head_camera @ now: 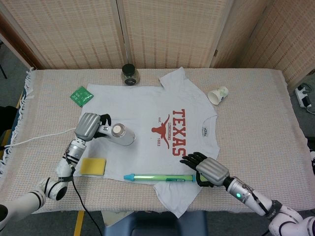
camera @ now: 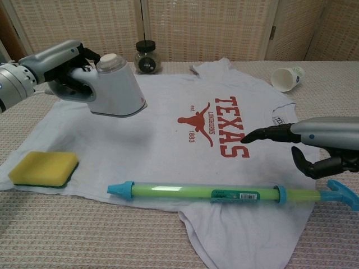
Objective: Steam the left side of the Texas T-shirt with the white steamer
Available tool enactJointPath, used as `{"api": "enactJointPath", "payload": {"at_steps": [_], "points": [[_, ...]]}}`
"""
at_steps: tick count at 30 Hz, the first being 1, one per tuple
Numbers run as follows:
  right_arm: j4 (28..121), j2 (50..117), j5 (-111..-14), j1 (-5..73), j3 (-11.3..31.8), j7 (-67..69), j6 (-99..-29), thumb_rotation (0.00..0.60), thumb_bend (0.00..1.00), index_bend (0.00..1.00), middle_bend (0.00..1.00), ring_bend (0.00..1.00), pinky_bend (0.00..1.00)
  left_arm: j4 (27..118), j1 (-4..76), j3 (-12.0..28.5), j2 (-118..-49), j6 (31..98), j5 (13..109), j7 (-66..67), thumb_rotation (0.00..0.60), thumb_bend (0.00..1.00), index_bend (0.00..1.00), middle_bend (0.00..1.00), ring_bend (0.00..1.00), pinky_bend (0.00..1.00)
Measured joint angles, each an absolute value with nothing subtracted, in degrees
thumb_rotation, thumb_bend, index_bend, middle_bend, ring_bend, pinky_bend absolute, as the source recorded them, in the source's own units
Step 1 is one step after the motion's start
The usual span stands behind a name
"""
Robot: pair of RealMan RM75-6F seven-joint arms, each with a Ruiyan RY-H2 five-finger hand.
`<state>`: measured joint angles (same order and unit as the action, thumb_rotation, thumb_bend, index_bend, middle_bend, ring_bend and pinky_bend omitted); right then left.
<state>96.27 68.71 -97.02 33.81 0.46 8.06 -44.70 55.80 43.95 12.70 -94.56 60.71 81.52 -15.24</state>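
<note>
Above the T-shirt (head_camera: 147, 132), white steamer (head_camera: 120, 133) in left hand (head_camera: 89, 126)

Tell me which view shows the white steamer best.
The chest view: the white steamer shows side-on, body, cap and flat base clear of the T-shirt, gripped by the left robot hand. The head view shows it from above, mostly its round cap, so its height is unclear.
</note>
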Motion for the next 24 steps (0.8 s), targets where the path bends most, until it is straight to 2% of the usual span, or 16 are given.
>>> {"api": "enactJointPath", "payload": {"at_steps": [12, 24], "points": [[88.7, 76.0, -93.9, 38.5, 0.6, 6.8, -41.4, 0.266, 1.00, 0.00, 0.03, 0.00, 0.01, 46.9, 51.7, 15.4, -103.8, 50.0, 74.7, -7.3, 0.600, 0.57, 0.84, 1.00, 0.94, 0.78], [84.7, 79.2, -92.2, 39.6, -1.0, 7.3, -42.2, 0.264, 1.00, 0.00, 0.03, 0.00, 0.01, 46.3, 53.0, 14.1, -107.5, 52.2, 75.7, -2.3, 0.600, 0.56, 0.84, 1.00, 0.94, 0.78]]}}
